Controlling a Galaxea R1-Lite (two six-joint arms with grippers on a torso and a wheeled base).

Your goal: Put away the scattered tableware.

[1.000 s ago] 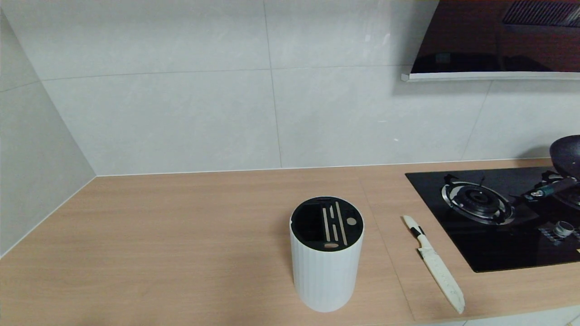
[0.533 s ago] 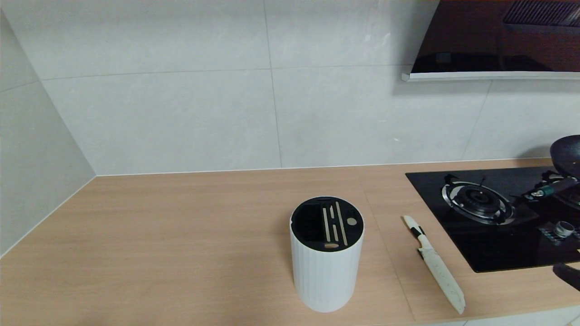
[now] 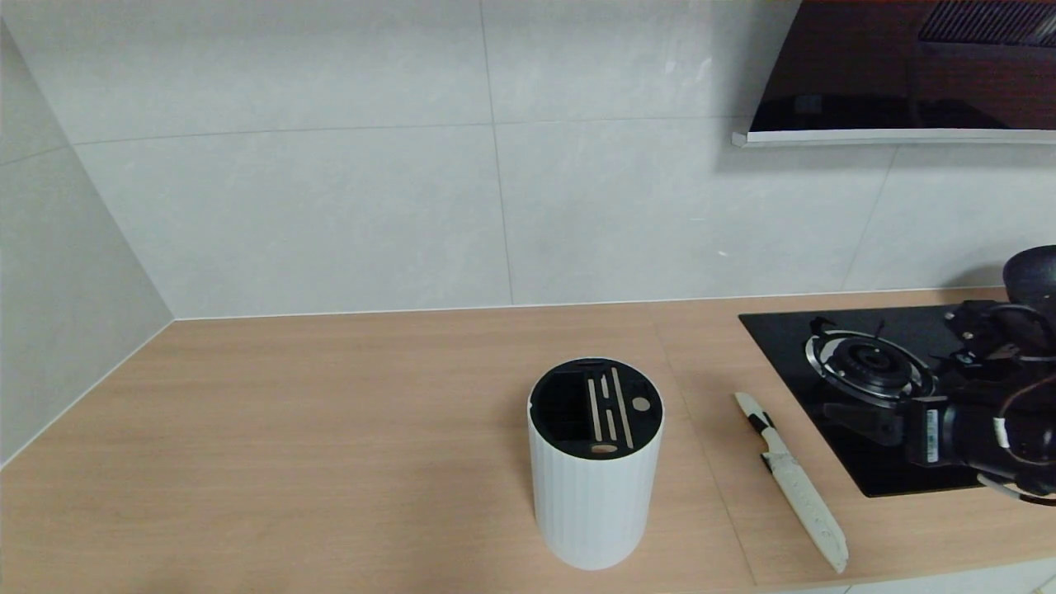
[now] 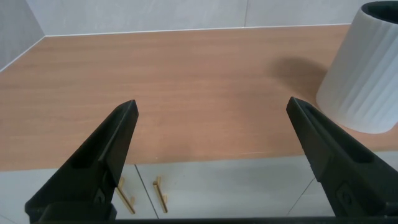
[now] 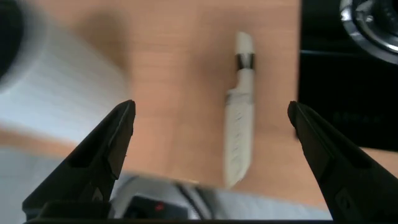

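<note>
A white knife (image 3: 788, 478) with a black band on its handle lies flat on the wooden counter, between the holder and the hob. The white ribbed knife holder (image 3: 594, 478) stands upright to its left, its black slotted top open. My right gripper (image 3: 835, 412) hangs open above the hob's front left corner, to the right of the knife. In the right wrist view the knife (image 5: 241, 124) lies below the right gripper (image 5: 210, 107), with the holder (image 5: 56, 81) off to one side. My left gripper (image 4: 211, 106) is open in front of the counter, short of its front edge and away from the holder (image 4: 364, 68).
A black gas hob (image 3: 858, 462) with a burner (image 3: 866, 367) fills the right of the counter, and a dark pan (image 3: 1031, 276) sits at its far end. A range hood (image 3: 899, 74) hangs above. Bare counter (image 3: 289, 429) stretches left to the tiled corner.
My right arm has come in from the right and now hangs over the hob's front. The knife and holder have not moved.
</note>
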